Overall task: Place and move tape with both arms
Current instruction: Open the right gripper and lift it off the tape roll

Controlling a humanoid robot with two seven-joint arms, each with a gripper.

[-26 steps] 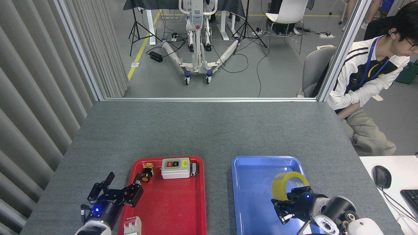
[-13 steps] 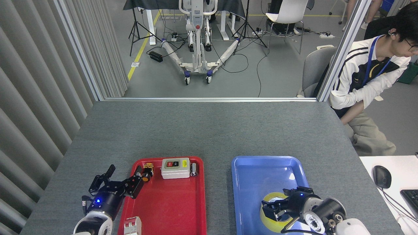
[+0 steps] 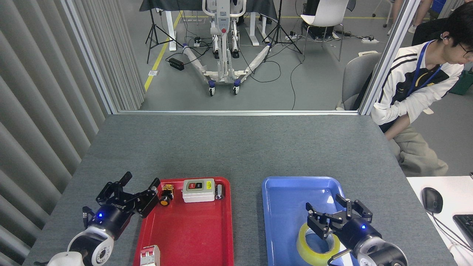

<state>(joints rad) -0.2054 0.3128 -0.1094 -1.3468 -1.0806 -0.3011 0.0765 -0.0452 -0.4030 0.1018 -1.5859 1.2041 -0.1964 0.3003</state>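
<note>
Your translucent yellow roll of packing tape (image 3: 317,249) lies flat in the near end of the blue plastic tray (image 3: 284,207); right black gripper (image 3: 334,214) released above it, left black gripper (image 3: 138,190) spread too.

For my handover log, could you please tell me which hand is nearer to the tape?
Right. The right hand hovers open just above the tape lying flat in the blue tray; the left hand is far across, beside the red tray.

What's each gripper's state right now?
Left gripper: open, empty, at the red tray's edge.
Right gripper: open, above the tape.
</note>
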